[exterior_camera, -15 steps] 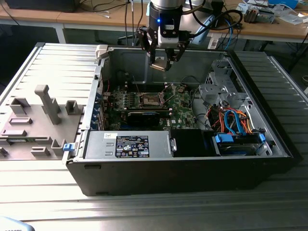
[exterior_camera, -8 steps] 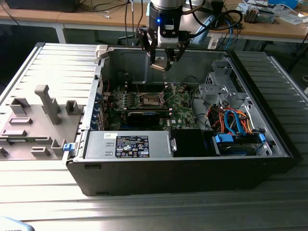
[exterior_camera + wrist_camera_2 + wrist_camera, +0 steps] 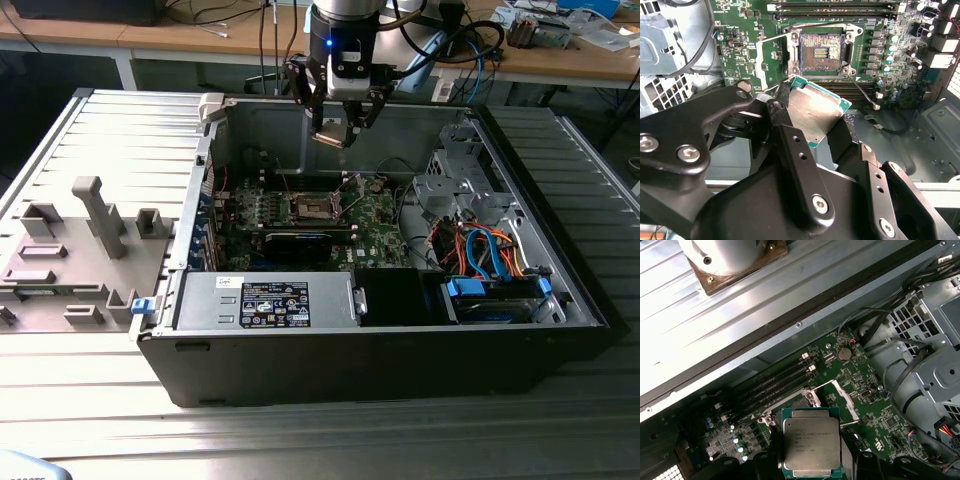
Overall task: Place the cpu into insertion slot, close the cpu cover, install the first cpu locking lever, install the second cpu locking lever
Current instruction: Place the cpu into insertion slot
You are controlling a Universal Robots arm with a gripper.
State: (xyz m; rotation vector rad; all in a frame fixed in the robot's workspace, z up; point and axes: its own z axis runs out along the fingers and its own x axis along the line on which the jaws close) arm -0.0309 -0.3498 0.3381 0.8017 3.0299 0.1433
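The claw [image 3: 336, 128] hangs at the upper middle of the exterior view, over the open computer case [image 3: 350, 360], clamped on the edges of the cpu [image 3: 815, 112]. On the green motherboard [image 3: 735, 20] beneath, the insertion slot [image 3: 821, 50] lies bare, with the cpu cover [image 3: 761, 57] swung open beside it.

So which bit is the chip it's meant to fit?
Look at the open computer case. Over its green board hangs the robot's gripper, pinching the chip: a flat square, silvery on top with a green rim, unlike the parts fixed below.
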